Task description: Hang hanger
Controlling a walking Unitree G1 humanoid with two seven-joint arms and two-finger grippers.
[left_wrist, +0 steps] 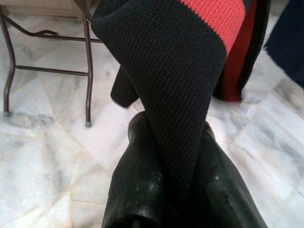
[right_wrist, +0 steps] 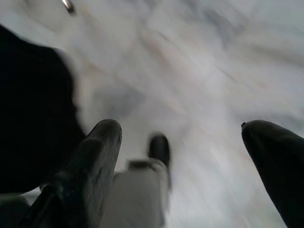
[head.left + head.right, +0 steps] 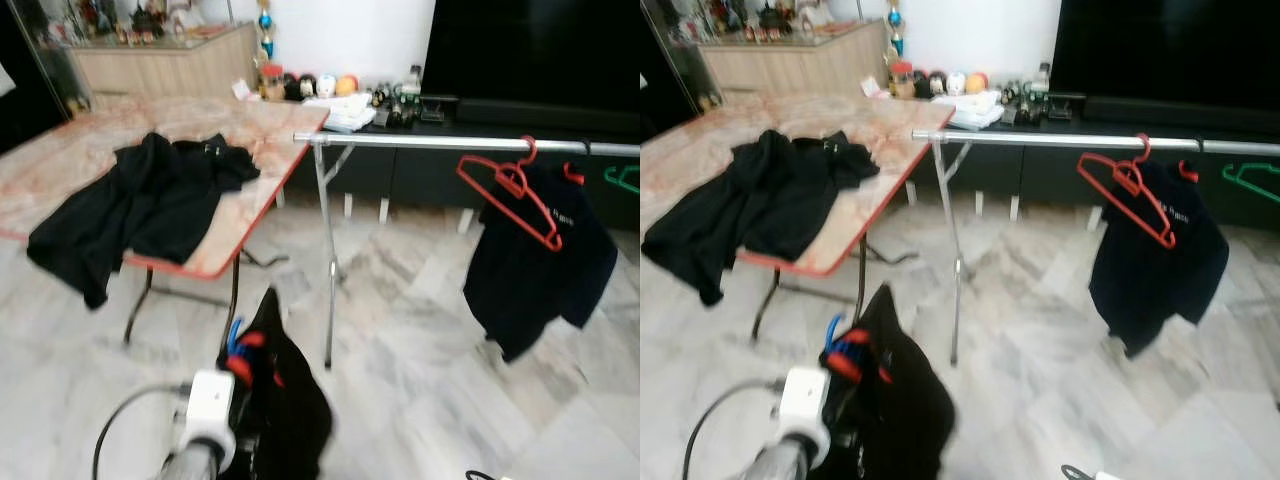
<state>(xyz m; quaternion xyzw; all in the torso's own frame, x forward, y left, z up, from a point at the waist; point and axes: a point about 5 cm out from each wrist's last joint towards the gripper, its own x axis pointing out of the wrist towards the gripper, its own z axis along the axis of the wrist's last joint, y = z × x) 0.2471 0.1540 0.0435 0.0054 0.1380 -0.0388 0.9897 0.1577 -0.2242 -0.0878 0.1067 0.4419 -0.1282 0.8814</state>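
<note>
A pale marble tiled floor [image 3: 420,380] spreads under everything. At far left stands a folding table with a pink marbled top and red edge [image 3: 250,135], carrying a heap of black clothing [image 3: 140,205]. To the right, a silver metal clothes rail [image 3: 420,143] runs across the scene on a thin leg, and from its right part hang a bare red plastic hanger [image 3: 510,185], a dark navy shirt [image 3: 540,260] on a second red hanger, and, at the far right edge, a green hanger [image 3: 625,178].

Near and left of centre, the left gripper [image 1: 173,156] holds up a black knitted garment with a red band [image 3: 285,395]; the left wrist view shows the jaws clamped together on a fold of that fabric. A red and blue piece [image 3: 240,350] shows at the top of the garment, probably the hanger it sits on, though blur leaves that uncertain. The right gripper [image 2: 183,152] hangs low over the floor with its jaws wide apart, gripping nothing.

The step in hand looks like carrying: the garment is gripped but well short of the rail. Next, the robot would need to approach the rail, raise the left arm above the bar, and set the hook over a free stretch, likely left of the red hanger.
</note>
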